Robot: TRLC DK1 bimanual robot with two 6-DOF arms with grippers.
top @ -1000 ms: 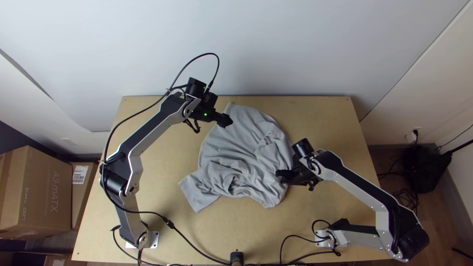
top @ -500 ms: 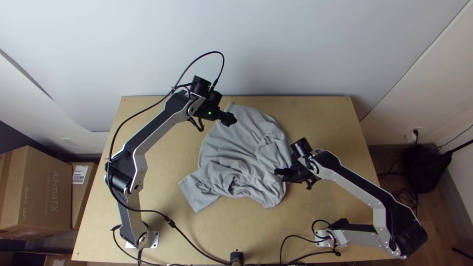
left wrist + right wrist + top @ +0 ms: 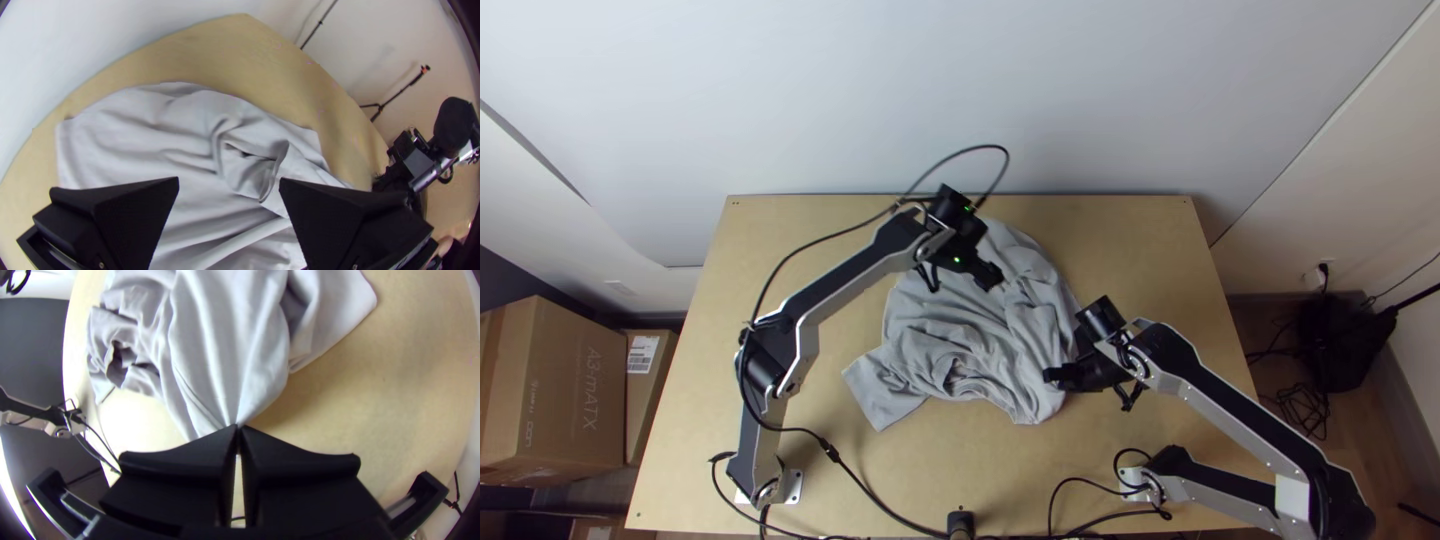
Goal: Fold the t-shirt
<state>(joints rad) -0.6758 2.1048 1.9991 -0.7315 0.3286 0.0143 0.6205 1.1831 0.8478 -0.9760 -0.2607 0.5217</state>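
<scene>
I am bringing the left gripper (image 3: pixel 229 182), fingers wide, over the bunched t-shirt (image 3: pixel 950 325) at the centre of the top view; the right gripper (image 3: pixel 238 429) is pinching it, pulling slightly toward lower right, probably for straightening.

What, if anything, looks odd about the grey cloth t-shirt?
The t-shirt lies bunched and wrinkled, not spread flat, and the black right gripper pinches its edge, drawing folds together there. I see no damage.

1. Plain grey t-shirt (image 3: pixel 920 310) beneath the black left gripper (image 3: pixel 993 280).
2. Light tan table (image 3: pixel 1120 240) below the black right gripper (image 3: pixel 1052 378).
3. Green lights (image 3: pixel 957 260) near the left gripper.
4. Brown box (image 3: pixel 555 350) well apart from both.
</scene>
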